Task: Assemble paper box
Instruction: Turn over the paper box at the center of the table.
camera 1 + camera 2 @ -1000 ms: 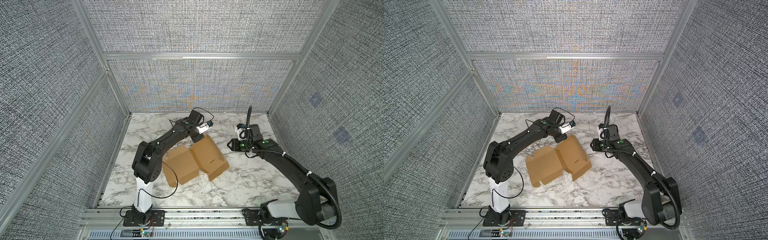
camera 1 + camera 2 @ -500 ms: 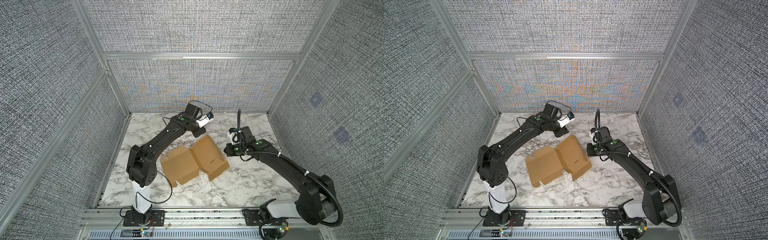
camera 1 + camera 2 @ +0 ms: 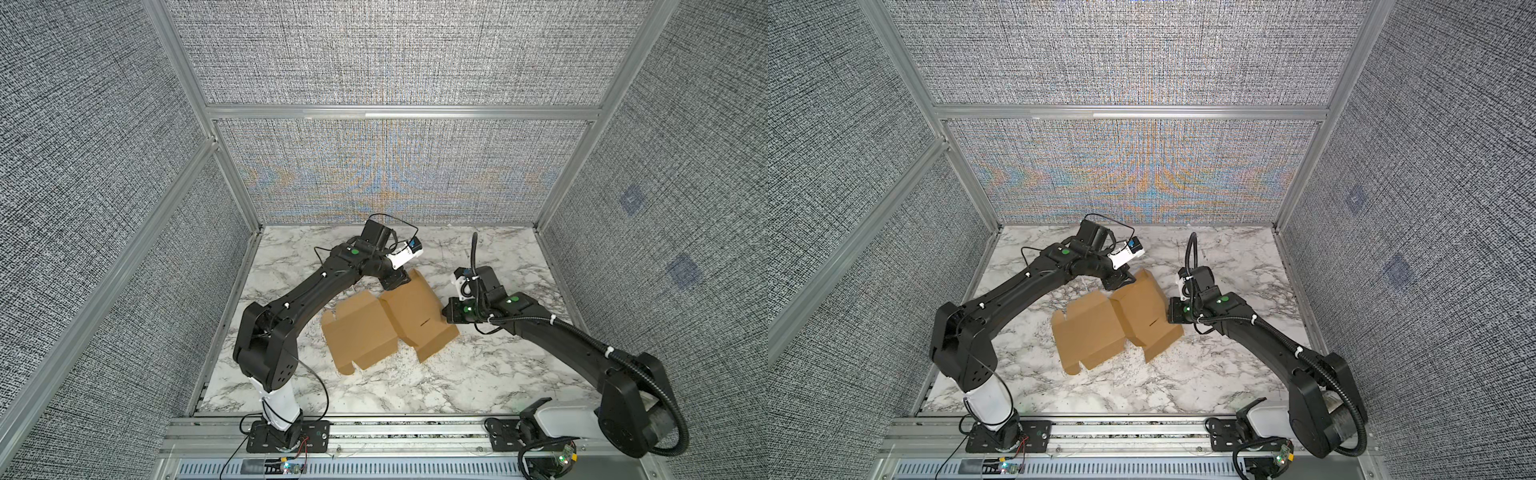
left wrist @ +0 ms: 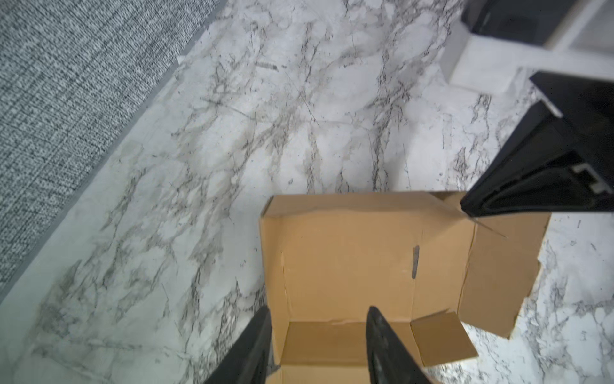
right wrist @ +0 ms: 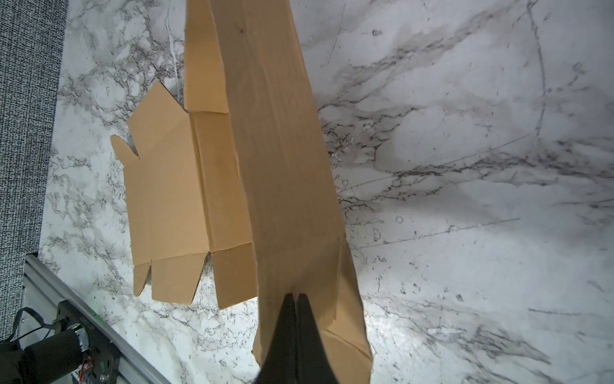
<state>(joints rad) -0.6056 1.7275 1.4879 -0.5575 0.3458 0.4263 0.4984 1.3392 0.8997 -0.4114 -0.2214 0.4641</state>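
Paper box (image 3: 361,332) lies half-folded on the bench (image 3: 478,374) between the arms. Left jaws, spread, straddle one wall (image 4: 272,266), likely to brace it. Right jaws, pressed together, sit against the raised side panel (image 5: 282,166), probably to push it.

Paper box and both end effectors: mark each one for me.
paper box (image 3: 361,332): in a top view, on its flat-lying panel.
left end effector (image 4: 318,311): left wrist view, midway between its parted fingertips.
right end effector (image 5: 295,296): right wrist view, where its closed fingertips meet.
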